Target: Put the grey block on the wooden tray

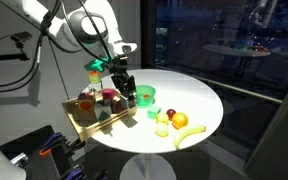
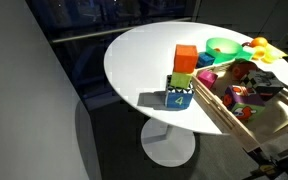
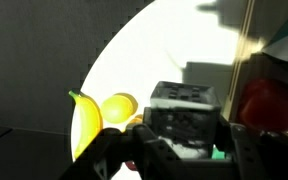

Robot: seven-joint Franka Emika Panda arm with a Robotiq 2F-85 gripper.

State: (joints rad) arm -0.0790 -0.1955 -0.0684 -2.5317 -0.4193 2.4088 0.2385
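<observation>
Grey block (image 3: pixel 184 100) fills the middle of the wrist view, clamped between the two fingers (image 3: pixel 119 150) of the pincer (image 3: pixel 184 135). A dark shadow on the white table (image 1: pixel 199 100) beyond it suggests it is lifted clear of the surface. In an exterior view the pincer (image 1: pixel 124 88) hangs between the wooden tray (image 1: pixel 109 126) and the green bowl (image 1: pixel 144 96), close to the tray's near edge; the block itself is too small to pick out there.

The step in hand, as I judge it, is the carry and set-down. The tray already holds several coloured blocks (image 1: pixel 89 100), so the first need is a bare patch of its floor wide enough for both the block and the fingers on either side of it. Cross the raised rim with the block's underside above it, then stop over that patch before descending. Come down straight and slowly until the block rests flat, and only then part the fingers. Letting go early risks a tumble onto a neighbour or back over the rim. Keep away from the bowl throughout. The banana (image 3: pixel 84 120) lies well apart and poses no concern.
</observation>
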